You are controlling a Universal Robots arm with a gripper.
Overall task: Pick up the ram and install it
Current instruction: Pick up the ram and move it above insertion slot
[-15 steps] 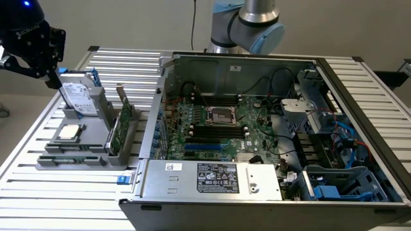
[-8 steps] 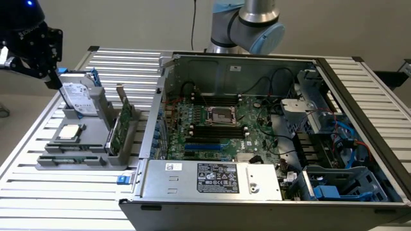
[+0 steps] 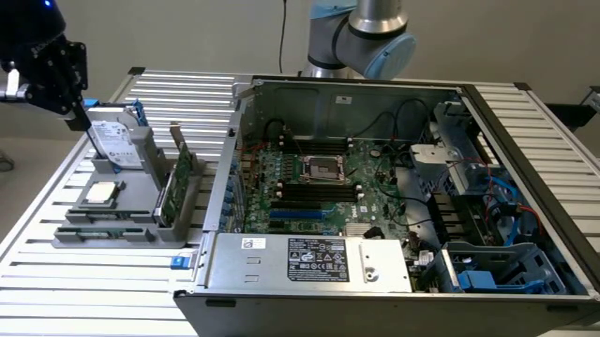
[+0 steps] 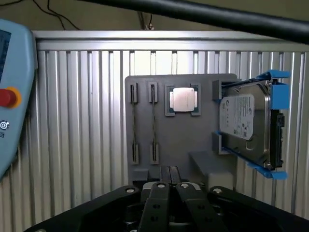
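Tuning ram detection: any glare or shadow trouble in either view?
Wrist view: CPU lid glares, drive label is bright; ram reads as thin dark lines on the grey holder, low contrast; shut tool is dark in front. Exterior view: even light inside the case, no hard shadows.

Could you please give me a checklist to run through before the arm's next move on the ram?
1. Gripper empty: ok, shut on nothing.
2. Gripper open for a pick: not ok, shut.
3. Ram seated in the gray holder: ok, two sticks on edge in their slots.
4. Gripper clear of the hard drive: ok, apart from it.
5. Computer case open: ok.
6. Motherboard slots free: cannot tell, though they look empty.
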